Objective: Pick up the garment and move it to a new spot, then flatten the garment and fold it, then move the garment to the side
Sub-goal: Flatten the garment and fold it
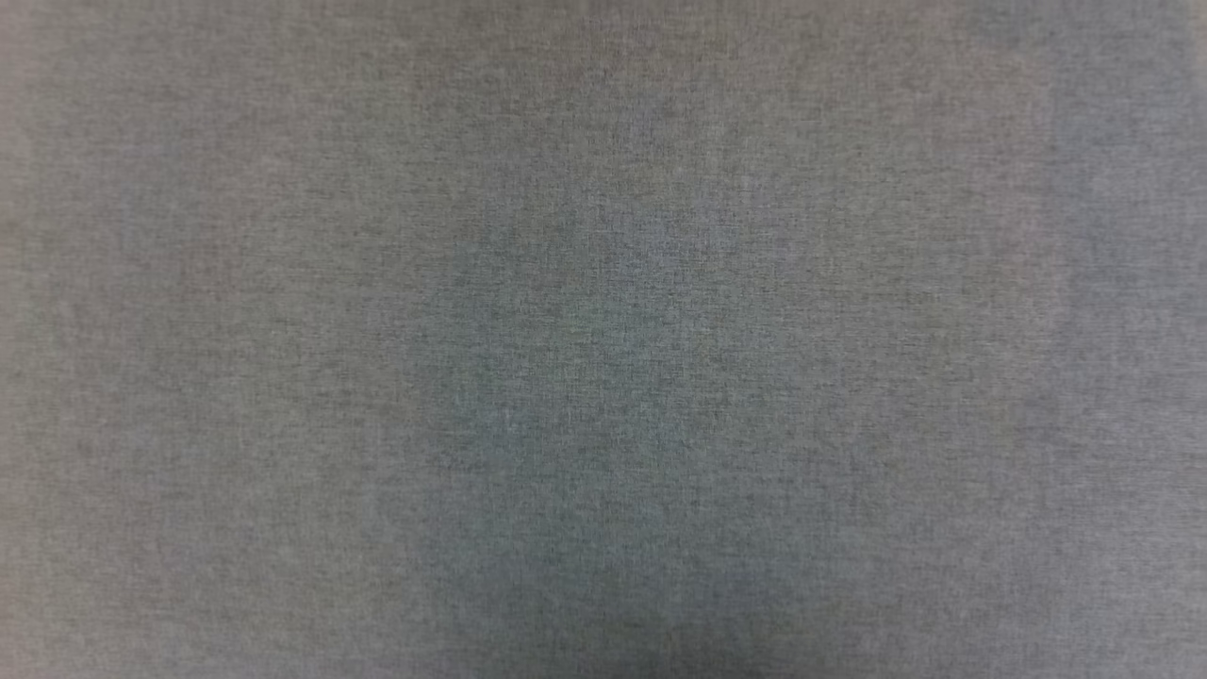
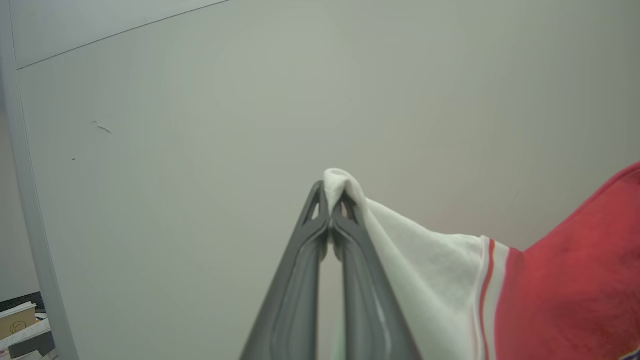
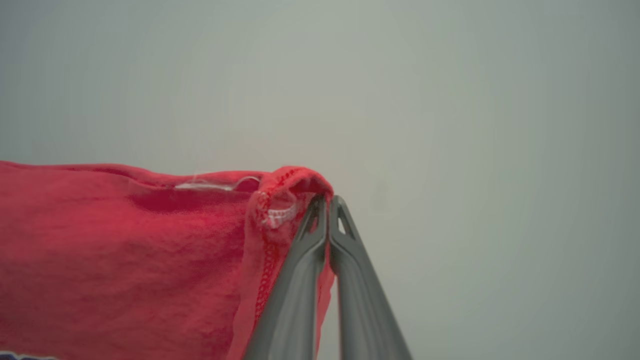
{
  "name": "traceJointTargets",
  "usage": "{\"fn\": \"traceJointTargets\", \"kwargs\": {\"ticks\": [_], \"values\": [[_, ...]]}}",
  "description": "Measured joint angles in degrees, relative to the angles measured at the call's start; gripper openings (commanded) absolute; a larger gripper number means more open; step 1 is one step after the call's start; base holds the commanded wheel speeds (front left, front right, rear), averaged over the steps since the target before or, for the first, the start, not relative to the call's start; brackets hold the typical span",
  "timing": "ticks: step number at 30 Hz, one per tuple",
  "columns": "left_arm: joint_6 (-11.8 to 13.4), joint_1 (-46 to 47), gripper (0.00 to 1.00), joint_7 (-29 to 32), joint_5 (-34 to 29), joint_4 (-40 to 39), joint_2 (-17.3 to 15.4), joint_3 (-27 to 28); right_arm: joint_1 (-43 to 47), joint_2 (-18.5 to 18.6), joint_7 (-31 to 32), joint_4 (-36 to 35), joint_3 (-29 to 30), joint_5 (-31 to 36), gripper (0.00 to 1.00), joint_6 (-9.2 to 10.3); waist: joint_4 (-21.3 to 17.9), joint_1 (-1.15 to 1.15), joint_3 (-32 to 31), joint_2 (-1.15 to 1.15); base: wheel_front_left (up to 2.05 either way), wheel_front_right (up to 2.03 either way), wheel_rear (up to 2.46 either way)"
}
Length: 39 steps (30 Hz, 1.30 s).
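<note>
The pick-up looks done. The left end effector (image 2: 330,198) is clamped on the white sleeve (image 2: 425,265) of the garment (image 2: 575,280), and the right end effector (image 3: 327,202) is pinched shut on its red stitched hem (image 3: 287,180). The garment hangs from both, raised before a pale wall (image 2: 250,100). Setting it down elsewhere, flattening, folding and moving it aside appear to remain.

Grey woven cloth surface (image 1: 603,339), pale wall panel (image 2: 200,125), stacked papers (image 2: 22,330)
</note>
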<state>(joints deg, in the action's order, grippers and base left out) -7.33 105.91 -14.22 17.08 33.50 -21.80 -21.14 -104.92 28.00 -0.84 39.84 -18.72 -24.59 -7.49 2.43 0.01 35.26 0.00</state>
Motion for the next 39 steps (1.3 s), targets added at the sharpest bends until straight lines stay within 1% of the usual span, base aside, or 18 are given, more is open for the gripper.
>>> {"fn": "traceJointTargets", "kwargs": {"ticks": [3,7,10,13,17,23,25,26,31,34,39], "values": [[0.0,0.1,0.00,-0.4,0.6,1.2,-0.5,-0.3,-1.1,-0.1,-1.9,3.1,-2.2,-0.2,0.00,0.00,0.0,0.00,1.5,0.00,0.00,0.00,0.00],[0.0,-1.8,0.00,-0.4,1.2,0.8,-1.1,-1.7,-0.8,-0.4,-4.2,6.7,-5.0,-2.2,0.00,0.00,0.4,0.00,2.6,0.00,0.00,0.00,0.00],[0.0,-5.9,0.00,-0.4,2.3,-0.4,-1.5,-1.7,0.8,-0.7,-6.2,8.3,-6.9,-4.5,0.00,0.00,0.7,-0.01,2.9,0.00,0.00,0.00,0.00],[0.0,-11.9,0.00,-0.4,3.0,-2.2,-1.8,-1.0,4.8,-0.8,-8.4,9.4,-9.4,-6.7,0.00,0.00,0.6,-0.01,2.6,0.00,0.00,0.00,0.00],[0.0,-22.0,0.00,-0.5,3.5,-6.2,-2.3,0.5,11.6,-0.9,-10.8,9.6,-12.7,-10.2,0.00,0.00,0.6,-0.01,1.5,0.00,0.00,0.00,0.00],[0.0,-39.2,0.00,-0.4,3.4,-12.7,-2.3,3.9,23.8,-0.3,-12.9,5.9,-17.2,-15.9,0.00,0.00,0.8,-0.01,-1.3,0.00,0.00,0.00,0.00],[0.0,-45.6,0.00,-0.4,3.2,-14.9,-1.8,4.7,28.7,0.7,-13.2,3.7,-18.5,-17.8,0.00,0.00,0.9,-0.02,-2.6,0.00,0.00,0.00,0.00],[0.3,-54.4,0.00,-0.4,2.4,-17.6,-1.2,5.3,35.5,3.0,-13.6,0.6,-20.2,-20.2,0.00,0.00,1.0,-0.02,-4.6,0.00,0.00,0.00,0.00],[0.8,-69.1,0.00,-0.4,2.3,-21.1,-0.2,6.6,45.9,5.6,-13.6,-3.9,-22.4,-22.8,0.00,0.00,1.1,-0.02,-8.7,0.00,0.00,0.00,0.00],[1.1,-78.1,0.00,-0.4,1.5,-22.4,0.1,5.8,52.5,6.9,-13.6,-6.3,-23.2,-24.6,0.00,0.00,1.0,-0.02,-11.7,0.00,0.00,0.00,0.00],[1.6,-89.6,0.00,-0.4,2.2,-23.2,0.6,5.0,63.2,8.2,-13.7,-8.7,-23.8,-27.0,0.00,0.00,0.9,-0.02,-16.6,0.00,0.00,0.00,0.00]]}}
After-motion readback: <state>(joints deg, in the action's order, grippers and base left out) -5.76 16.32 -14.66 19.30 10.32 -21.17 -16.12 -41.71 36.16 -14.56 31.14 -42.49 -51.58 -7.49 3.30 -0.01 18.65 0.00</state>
